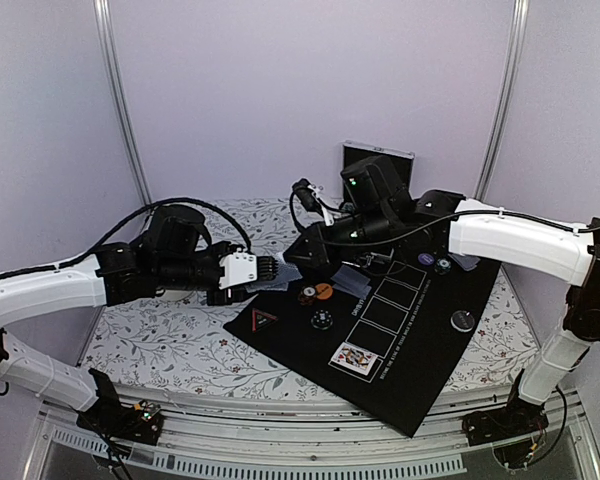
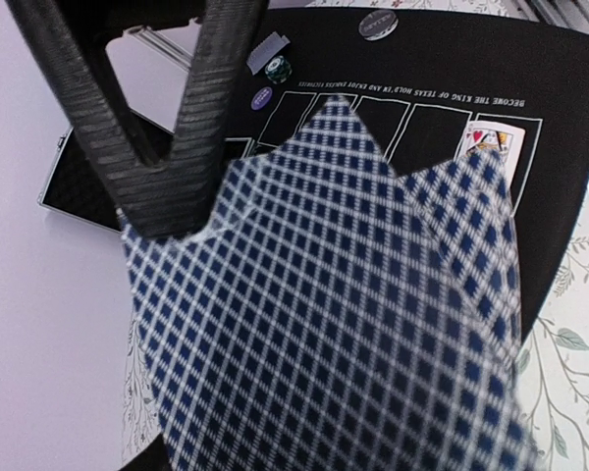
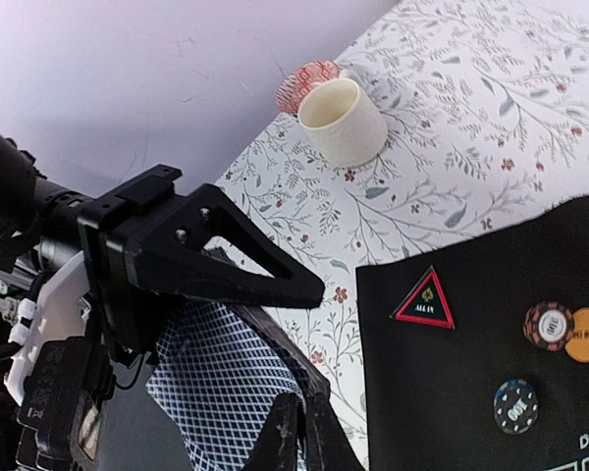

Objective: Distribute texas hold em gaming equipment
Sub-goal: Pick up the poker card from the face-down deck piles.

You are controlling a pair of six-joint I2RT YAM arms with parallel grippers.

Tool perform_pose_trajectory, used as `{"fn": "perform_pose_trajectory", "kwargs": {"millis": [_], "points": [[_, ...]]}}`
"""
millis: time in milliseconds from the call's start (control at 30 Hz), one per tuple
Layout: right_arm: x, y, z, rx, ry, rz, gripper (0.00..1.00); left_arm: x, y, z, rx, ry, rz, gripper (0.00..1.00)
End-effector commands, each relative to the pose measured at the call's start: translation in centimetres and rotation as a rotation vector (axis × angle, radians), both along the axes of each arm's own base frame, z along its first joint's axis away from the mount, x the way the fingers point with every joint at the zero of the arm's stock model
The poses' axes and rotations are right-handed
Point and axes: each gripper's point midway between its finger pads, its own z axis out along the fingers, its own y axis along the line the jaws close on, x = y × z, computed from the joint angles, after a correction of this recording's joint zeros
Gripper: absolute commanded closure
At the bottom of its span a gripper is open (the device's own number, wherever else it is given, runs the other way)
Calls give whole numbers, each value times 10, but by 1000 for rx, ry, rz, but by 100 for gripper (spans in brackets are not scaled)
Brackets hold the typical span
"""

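Left gripper [image 2: 165, 201] clamps a fanned stack of blue-and-white checkered-back playing cards [image 2: 353, 314] above the floral-patterned tabletop [image 1: 160, 340]. Right gripper [image 3: 296, 432] is nearly closed at the cards' edge.

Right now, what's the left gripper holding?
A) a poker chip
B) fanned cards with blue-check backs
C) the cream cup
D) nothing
B: the left gripper holds a fan of cards with blue-check backs that spreads out from between its fingers. The cream cup sits apart from it, untouched.
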Motion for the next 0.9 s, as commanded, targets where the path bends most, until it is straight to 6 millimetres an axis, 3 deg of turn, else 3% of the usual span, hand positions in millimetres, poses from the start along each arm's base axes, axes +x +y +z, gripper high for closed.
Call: {"fn": "perform_pose_trajectory", "kwargs": {"millis": [0,67,200,333,433,867], "points": [[-1,11,23,90,-39,19,89,-8,-5,4,-24,3,-30,52],[-1,9,22,84,-40,14,83,-8,-4,4,-25,2,-28,52],[1,3,15,51,-41,-9,82,-7,-4,5,-27,-1,-27,52],[2,-3,12,27,-45,-28,92,-8,-4,4,-25,-2,-27,52],[2,-6,17,27,-59,-31,97,-8,-4,4,-24,-2,-27,52],[-12,-4,46,125,-70,54,98,-8,-4,5,-26,0,-29,52]]}}
